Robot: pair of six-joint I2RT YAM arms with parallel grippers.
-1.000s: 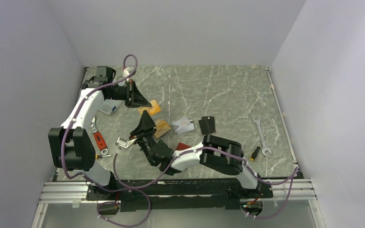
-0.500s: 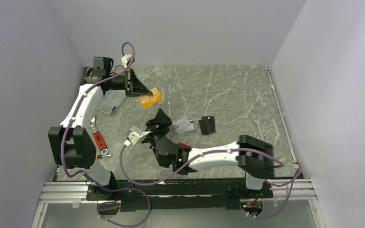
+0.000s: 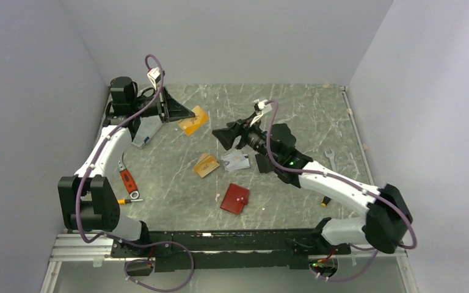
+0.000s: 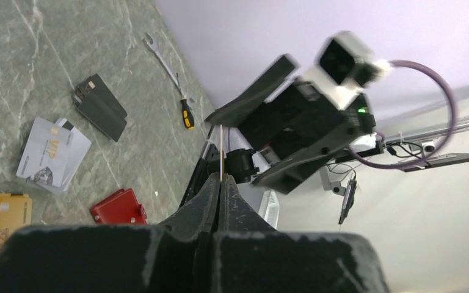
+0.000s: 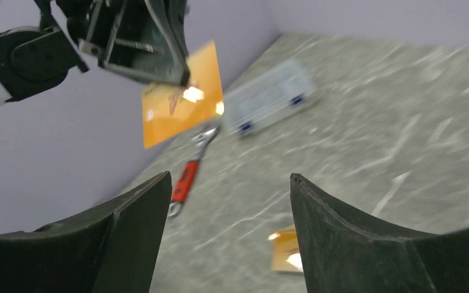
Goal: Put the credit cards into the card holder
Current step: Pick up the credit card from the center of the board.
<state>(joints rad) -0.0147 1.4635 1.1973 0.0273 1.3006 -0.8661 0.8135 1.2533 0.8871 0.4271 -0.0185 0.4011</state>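
Left gripper (image 3: 190,113): raised above the far-left part of the table (image 3: 317,116), fingers pressed together on the edge of a gold-orange card (image 3: 193,120) — in the left wrist view the card shows only as a thin pale line standing up from between the closed fingertips.

Held card: sticks out past the fingertips toward the right gripper, off the table, tilted; in the right wrist view its orange face is turned to that camera.

Right gripper (image 3: 221,135): fingers spread wide with nothing between them, pointed at the held card and a little apart from it.

Second gold-orange card (image 3: 206,165): flat on the table, below and nearer the arm bases than the right gripper's fingertips.

Silver-white cards (image 3: 236,160): a small overlapping pair lying just beside the second orange card, under the right gripper's wrist.

Card holder (image 3: 235,198): dark red, lying closed and flat on the near-middle of the table — well apart from both sets of fingers.

Small black rectangle (image 3: 266,162): on the table just beyond the silver-white cards, partly under the right arm.

Other items: a clear plastic case (image 3: 145,131) below the left gripper; a red-handled wrench (image 3: 127,181) near the left arm; a steel spanner (image 3: 331,160) off to the right.
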